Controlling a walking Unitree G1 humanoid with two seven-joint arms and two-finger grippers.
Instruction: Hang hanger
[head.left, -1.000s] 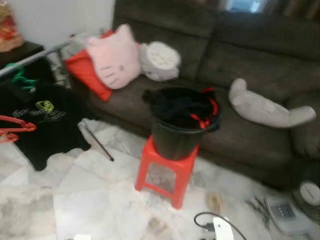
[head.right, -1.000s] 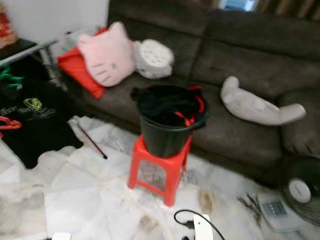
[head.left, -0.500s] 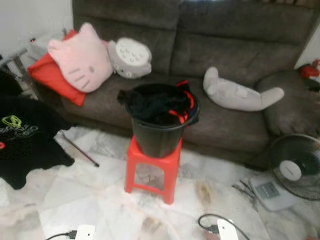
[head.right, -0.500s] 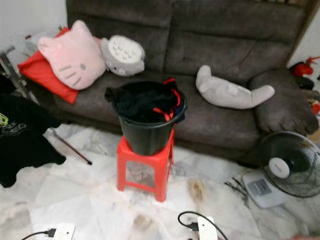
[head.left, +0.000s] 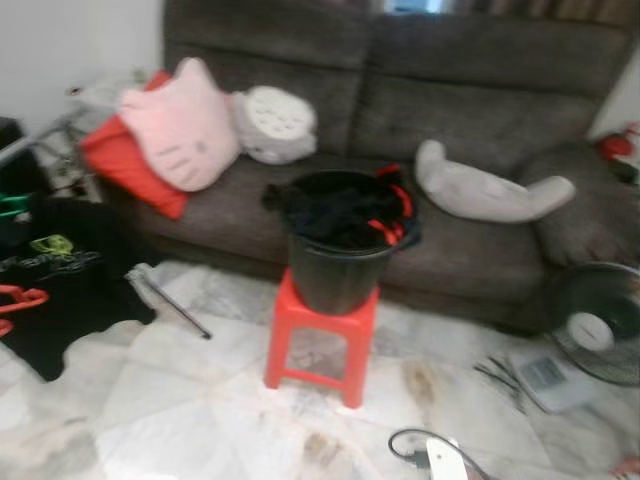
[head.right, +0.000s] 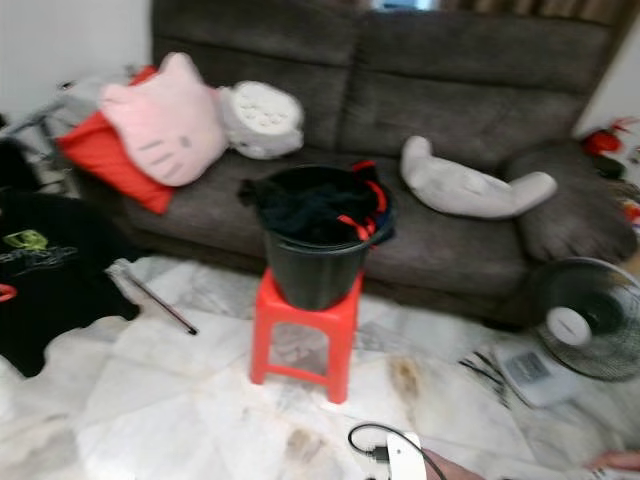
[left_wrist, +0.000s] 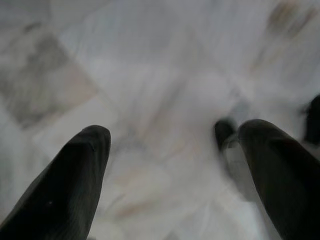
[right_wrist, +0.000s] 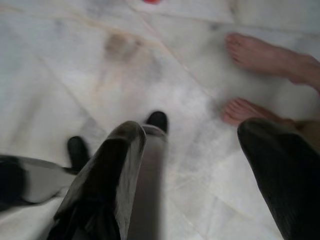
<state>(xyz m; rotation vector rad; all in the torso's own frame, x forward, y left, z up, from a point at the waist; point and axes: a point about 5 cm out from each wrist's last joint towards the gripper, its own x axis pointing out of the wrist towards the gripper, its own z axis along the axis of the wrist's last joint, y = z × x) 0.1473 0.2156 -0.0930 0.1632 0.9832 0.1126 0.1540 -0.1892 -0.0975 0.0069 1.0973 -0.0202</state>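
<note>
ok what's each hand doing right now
left hand: open, empty, over the floor
right hand: open, empty, over the floor

We see our left gripper (left_wrist: 172, 150) and right gripper (right_wrist: 192, 150): long, fat, black fingers (shiny, rounded tips).

A dark grey-brown sofa (head.right: 470, 90) runs along the back of the room, with a white wall (head.left: 60, 50) to its left. On its seat lie a pink cat-face cushion (head.right: 165, 120) over a red cushion (head.right: 95, 160), a round grey plush (head.right: 262, 120) and a long pale grey plush (head.right: 470, 185). The floor (head.right: 150, 400) is glossy white marble tile with brownish stains. A floor fan (head.right: 590, 335) stands low at the right
</note>
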